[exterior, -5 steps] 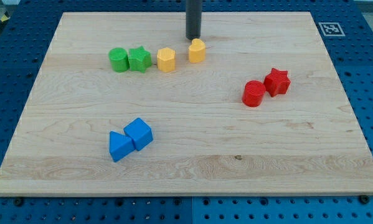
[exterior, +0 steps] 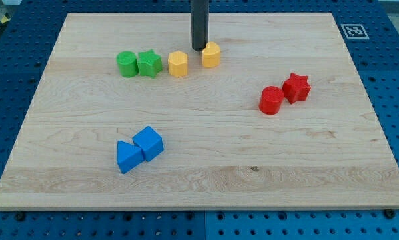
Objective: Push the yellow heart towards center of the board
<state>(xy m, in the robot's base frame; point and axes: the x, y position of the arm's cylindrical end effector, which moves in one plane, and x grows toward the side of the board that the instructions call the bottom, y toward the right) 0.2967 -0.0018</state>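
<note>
Two yellow blocks sit near the board's top middle. One yellow block (exterior: pixel 211 54) is on the right, with a notched top that reads as the heart. The other yellow block (exterior: pixel 178 64) lies to its lower left and looks six-sided. My tip (exterior: pixel 199 49) is down on the board between them, just left of the heart block and close to its upper left edge. I cannot tell if it touches the block.
A green round block (exterior: pixel 126 64) and a green star (exterior: pixel 149 63) sit left of the yellow blocks. A red cylinder (exterior: pixel 272 100) and a red star (exterior: pixel 296 87) are at the right. Two blue blocks (exterior: pixel 148 143) (exterior: pixel 128 157) touch at the lower left. The wooden board (exterior: pixel 206 180) lies on a blue pegboard.
My tip has moved a little left and toward the camera, from behind the heart block to its left side. No block has visibly moved.
</note>
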